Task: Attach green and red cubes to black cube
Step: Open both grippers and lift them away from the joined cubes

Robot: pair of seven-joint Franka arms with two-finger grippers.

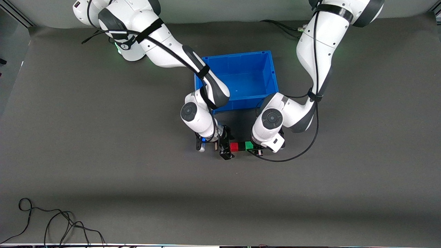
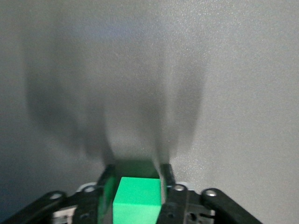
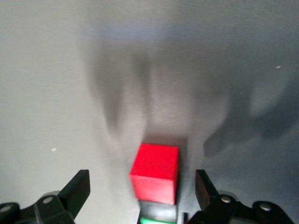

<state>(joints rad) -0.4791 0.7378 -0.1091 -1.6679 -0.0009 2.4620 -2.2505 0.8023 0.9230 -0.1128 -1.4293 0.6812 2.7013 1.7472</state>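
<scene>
The red cube [image 1: 234, 147], the black cube [image 1: 241, 146] and the green cube [image 1: 248, 146] stand in one row, touching, on the grey table nearer to the front camera than the blue bin. My left gripper [image 1: 255, 148] is half open around the green cube [image 2: 138, 200], low at the table. My right gripper [image 1: 225, 144] is open beside the red cube, on the row's end toward the right arm. In the right wrist view the red cube [image 3: 155, 173] sits between the spread fingers [image 3: 77, 189] without touching them. The black cube [image 3: 159, 210] and a strip of green [image 3: 156, 220] lie below it in that view.
An open blue bin [image 1: 272, 74] stands between the arms, farther from the front camera than the cubes. A black cable [image 1: 58, 224] lies coiled at the table's near edge toward the right arm's end.
</scene>
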